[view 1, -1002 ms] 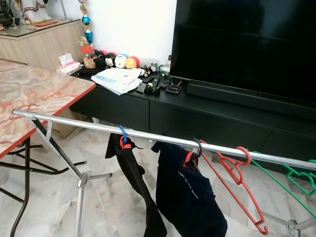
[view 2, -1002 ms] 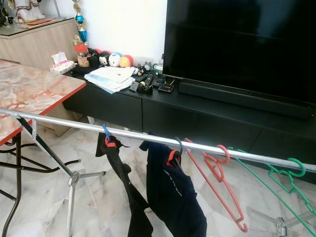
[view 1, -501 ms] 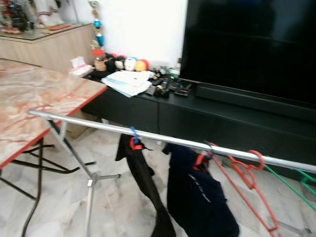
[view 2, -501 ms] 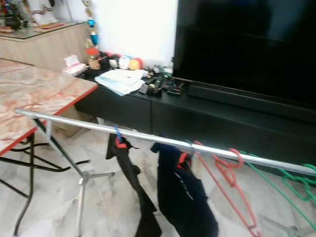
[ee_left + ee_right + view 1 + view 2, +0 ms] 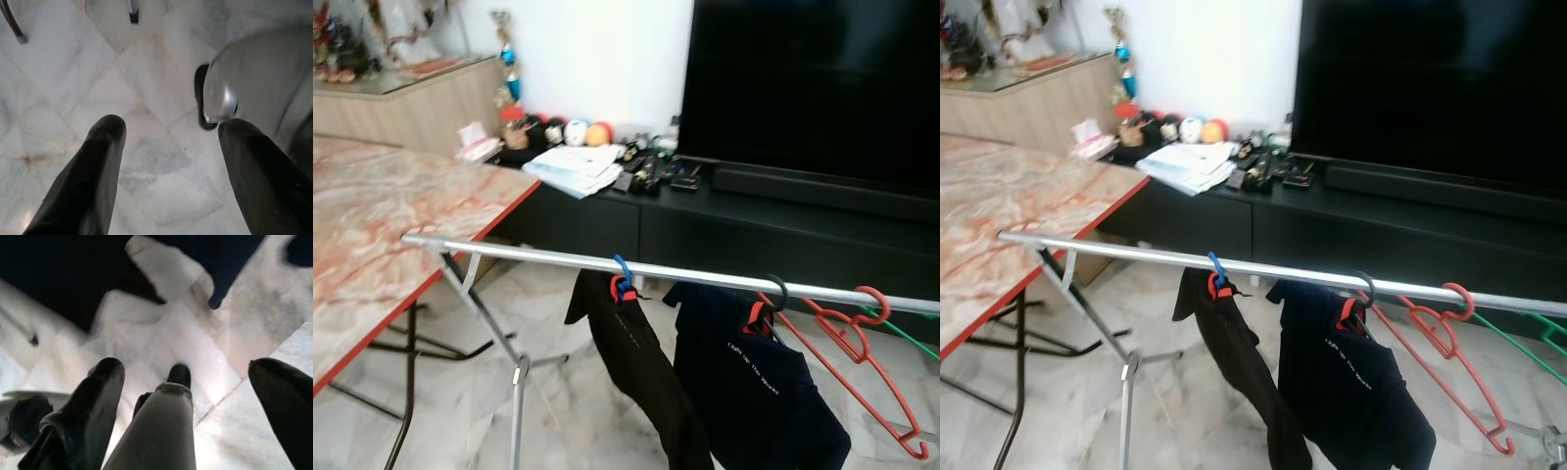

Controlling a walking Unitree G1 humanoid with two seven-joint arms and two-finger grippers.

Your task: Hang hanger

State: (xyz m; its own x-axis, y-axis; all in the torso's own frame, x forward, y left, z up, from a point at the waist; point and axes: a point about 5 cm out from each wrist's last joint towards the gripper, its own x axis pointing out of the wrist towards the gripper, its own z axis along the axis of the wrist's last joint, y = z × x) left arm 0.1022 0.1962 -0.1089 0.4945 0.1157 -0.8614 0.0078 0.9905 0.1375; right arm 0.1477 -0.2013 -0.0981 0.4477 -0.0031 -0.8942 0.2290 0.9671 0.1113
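At four o'clock in the head view, an empty red hanger (image 5: 862, 367) hooks the silver rail (image 5: 558, 258), beside a navy shirt (image 5: 754, 397) and black garment (image 5: 641, 367). Left gripper (image 5: 168, 161) and right gripper (image 5: 190, 396) gape open, empty, above marble floor (image 5: 146, 161).

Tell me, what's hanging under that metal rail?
Under the rail hang a black garment on a blue hook, a navy shirt with small white print, and a bare red hanger. The hangers inside the two garments are mostly covered by cloth.
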